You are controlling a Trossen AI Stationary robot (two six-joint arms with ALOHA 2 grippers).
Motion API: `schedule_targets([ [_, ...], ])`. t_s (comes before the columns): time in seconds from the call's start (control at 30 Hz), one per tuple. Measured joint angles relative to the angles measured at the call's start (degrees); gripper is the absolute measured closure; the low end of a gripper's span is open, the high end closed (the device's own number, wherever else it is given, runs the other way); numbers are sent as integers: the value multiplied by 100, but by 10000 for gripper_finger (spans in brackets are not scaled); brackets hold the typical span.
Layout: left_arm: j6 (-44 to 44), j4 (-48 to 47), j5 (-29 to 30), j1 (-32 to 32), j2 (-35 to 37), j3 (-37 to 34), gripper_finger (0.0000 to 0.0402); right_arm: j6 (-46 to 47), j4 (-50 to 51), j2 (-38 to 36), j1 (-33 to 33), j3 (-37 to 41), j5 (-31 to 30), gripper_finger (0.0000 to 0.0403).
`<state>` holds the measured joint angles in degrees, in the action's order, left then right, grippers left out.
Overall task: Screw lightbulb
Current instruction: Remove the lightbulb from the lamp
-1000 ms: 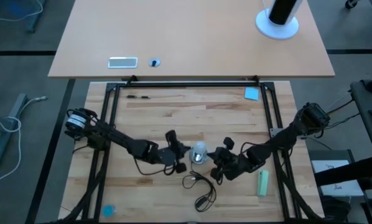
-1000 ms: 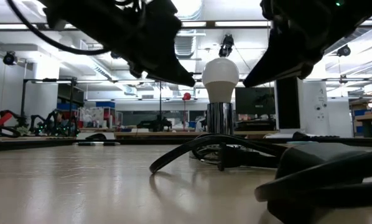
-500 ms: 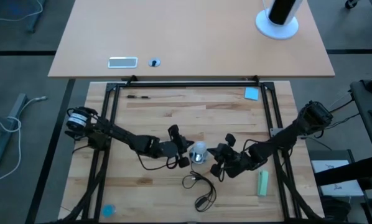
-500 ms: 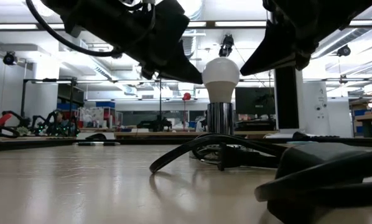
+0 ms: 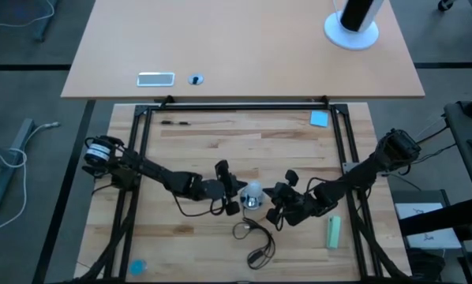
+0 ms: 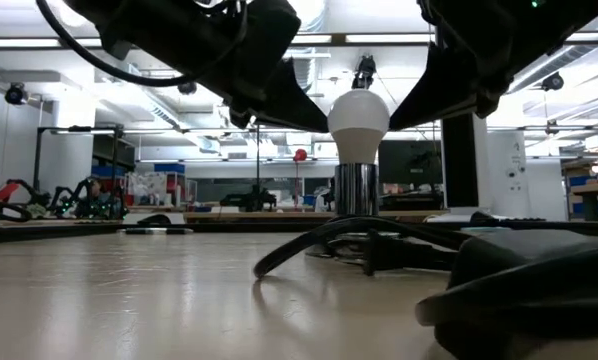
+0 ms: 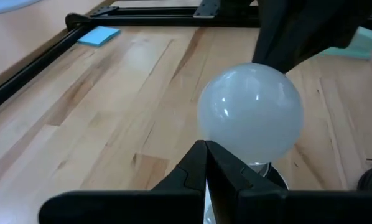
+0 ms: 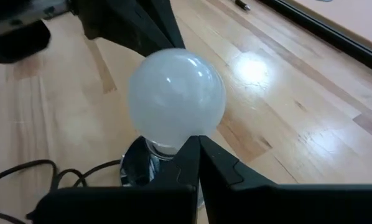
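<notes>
Left gripper point(image 5: 234, 196) and right gripper point(image 5: 273, 202), both pinched closed and empty, flank your lightbulb point(image 5: 253, 192), which stands upright in the socket point(image 6: 356, 190) between them.

The bulb point(image 7: 251, 115) fills the middle of the left wrist view, white and frosted, standing upright with its round top up. Just under it a bit of shiny socket point(image 7: 270, 176) shows. The left gripper point(image 7: 206, 163) sits right in front of the bulb, its two dark fingers point(image 7: 187, 171) pressed together with no gap, their tips against the bulb's lower side. Behind the bulb, the other arm's dark gripper point(image 7: 292, 34) comes down to the bulb's far side. The table point(image 7: 111, 106) is light wood planks. A black frame rail point(image 7: 43, 62) runs across it, with a blue note point(image 7: 99, 35) beside it. A pale green block point(image 7: 364, 43) lies at the far edge.
</notes>
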<state>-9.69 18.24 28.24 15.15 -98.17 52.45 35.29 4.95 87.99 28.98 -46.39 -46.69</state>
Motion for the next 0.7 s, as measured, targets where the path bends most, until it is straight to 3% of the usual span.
schedule_targets([
  [0.27,1,37,-196,145,-4,-2,401,-52,36,19,-63,4,-128,403],
  [0.47,-68,-131,-2,131,-4,2,401,-49,147,-19,-26,4,-83,403],
  [0.7,-188,-149,217,145,-4,2,401,732,1008,-472,464,4,-24,403],
])
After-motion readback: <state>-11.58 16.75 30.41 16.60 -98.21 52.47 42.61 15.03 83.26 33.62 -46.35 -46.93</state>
